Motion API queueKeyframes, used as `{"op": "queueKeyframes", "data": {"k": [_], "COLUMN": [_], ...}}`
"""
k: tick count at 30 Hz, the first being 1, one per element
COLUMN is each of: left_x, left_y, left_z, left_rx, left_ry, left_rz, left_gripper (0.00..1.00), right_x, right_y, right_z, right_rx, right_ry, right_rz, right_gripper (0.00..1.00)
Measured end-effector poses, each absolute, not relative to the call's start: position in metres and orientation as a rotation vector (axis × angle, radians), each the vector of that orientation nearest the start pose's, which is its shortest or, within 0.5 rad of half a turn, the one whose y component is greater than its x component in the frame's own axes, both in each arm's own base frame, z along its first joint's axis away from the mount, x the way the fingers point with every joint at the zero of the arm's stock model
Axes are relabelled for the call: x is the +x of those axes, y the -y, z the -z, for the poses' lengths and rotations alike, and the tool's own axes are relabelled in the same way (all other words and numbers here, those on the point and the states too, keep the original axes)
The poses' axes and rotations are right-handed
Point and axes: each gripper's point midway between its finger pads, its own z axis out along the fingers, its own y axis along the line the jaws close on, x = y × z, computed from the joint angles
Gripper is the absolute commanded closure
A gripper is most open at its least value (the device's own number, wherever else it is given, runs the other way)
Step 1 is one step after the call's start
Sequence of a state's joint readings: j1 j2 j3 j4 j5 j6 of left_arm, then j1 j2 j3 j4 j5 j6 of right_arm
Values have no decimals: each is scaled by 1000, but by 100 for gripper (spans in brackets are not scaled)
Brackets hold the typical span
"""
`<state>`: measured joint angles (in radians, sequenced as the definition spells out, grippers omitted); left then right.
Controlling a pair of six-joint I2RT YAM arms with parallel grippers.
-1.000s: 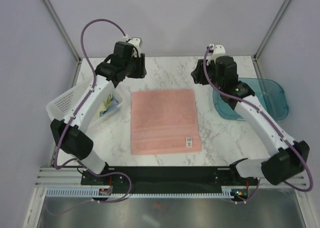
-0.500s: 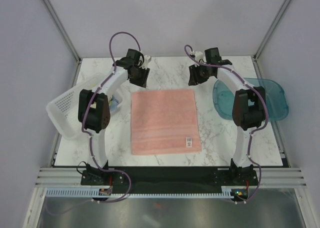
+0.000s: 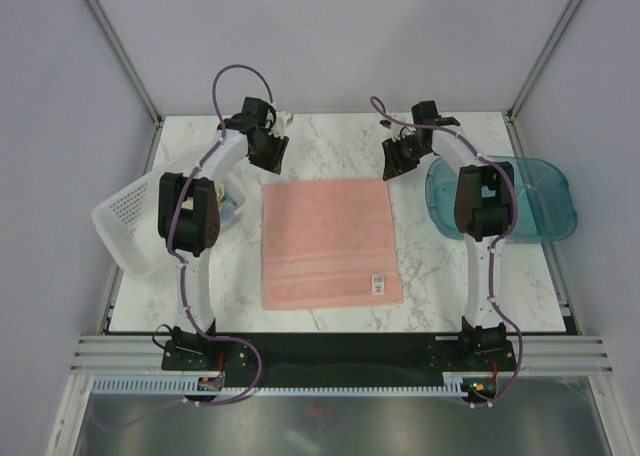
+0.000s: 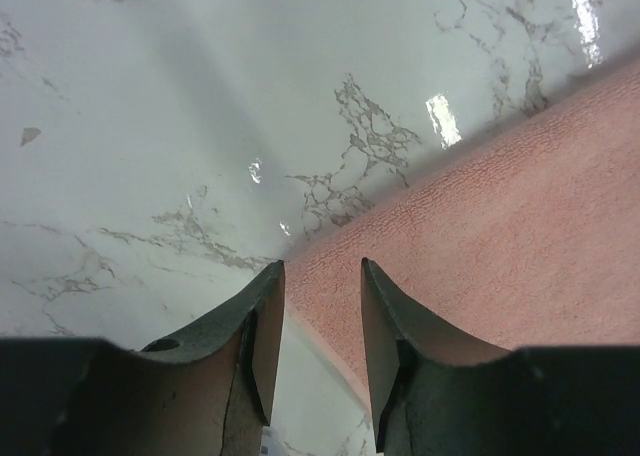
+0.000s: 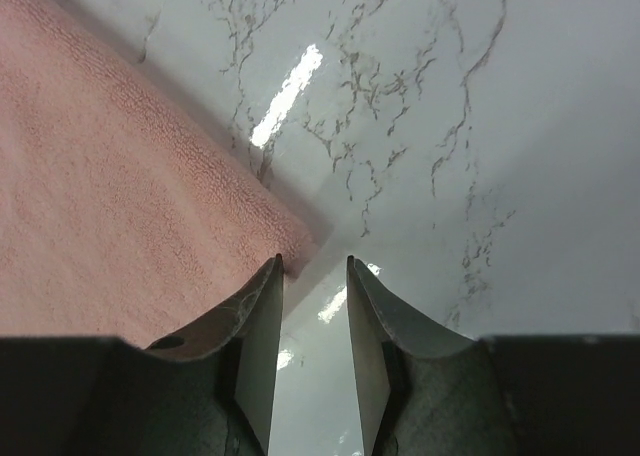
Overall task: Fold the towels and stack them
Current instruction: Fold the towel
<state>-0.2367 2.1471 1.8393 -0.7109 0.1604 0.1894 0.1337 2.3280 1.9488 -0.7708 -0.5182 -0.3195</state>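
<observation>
A salmon-pink towel (image 3: 325,241) lies flat and square in the middle of the marble table, its small tag near the front right corner. My left gripper (image 3: 269,155) hangs low at the towel's far left corner, jaws open. In the left wrist view the gripper (image 4: 322,271) straddles the towel's edge (image 4: 480,216) with nothing pinched. My right gripper (image 3: 399,163) is at the far right corner, also open. In the right wrist view that gripper (image 5: 313,264) stands over bare marble, its left finger just beside the towel's corner (image 5: 150,176).
A white perforated basket (image 3: 128,216) stands at the left edge, partly behind the left arm, with a bit of pale cloth (image 3: 230,212) showing in it. A teal translucent tray (image 3: 545,201) sits at the right. The table's back edge lies just beyond both grippers.
Both arms have stretched out and lowered from a raised, bent pose to the towel's far corners. Both pairs of jaws have narrowed a little.
</observation>
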Motion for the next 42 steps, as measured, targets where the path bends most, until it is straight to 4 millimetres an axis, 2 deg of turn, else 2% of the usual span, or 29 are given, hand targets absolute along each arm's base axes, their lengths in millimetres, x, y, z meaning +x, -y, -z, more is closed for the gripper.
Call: {"op": "queueKeyframes", "data": {"k": [6,10,19,25,33,37,38,40,41,42], "left_x": [487,484,479,483,477,476,475,476,476,476], "left_y": [136,133,121,115,113,112,112,113,113,114], "left_z": [-58,-47,-45,-46,-31,-23,-23,-23,-24,-24], "left_rx": [628,638,661,658,678,683,683,684,685,687], "left_ry": [-2579,-2608,-2636,-2640,-2681,-2698,-2700,-2698,-2697,-2697], "left_rz": [216,203,162,154,154,156,158,161,165,172], "left_gripper": [58,59,57,59,60,62,63,74,81,92], "right_x": [494,495,493,490,491,492,493,493,493,493], "right_y": [-145,-147,-151,-153,-155,-155,-155,-155,-155,-155], "right_z": [-28,-25,-30,-31,-29,-25,-25,-24,-23,-23], "right_rx": [-747,-756,-780,-789,-792,-790,-790,-791,-791,-797], "right_ry": [-2533,-2533,-2513,-2512,-2513,-2522,-2520,-2522,-2522,-2520], "right_rz": [-661,-680,-718,-742,-762,-762,-762,-763,-763,-762], "right_gripper": [63,63,65,63,62,64,67,76,91,99]}}
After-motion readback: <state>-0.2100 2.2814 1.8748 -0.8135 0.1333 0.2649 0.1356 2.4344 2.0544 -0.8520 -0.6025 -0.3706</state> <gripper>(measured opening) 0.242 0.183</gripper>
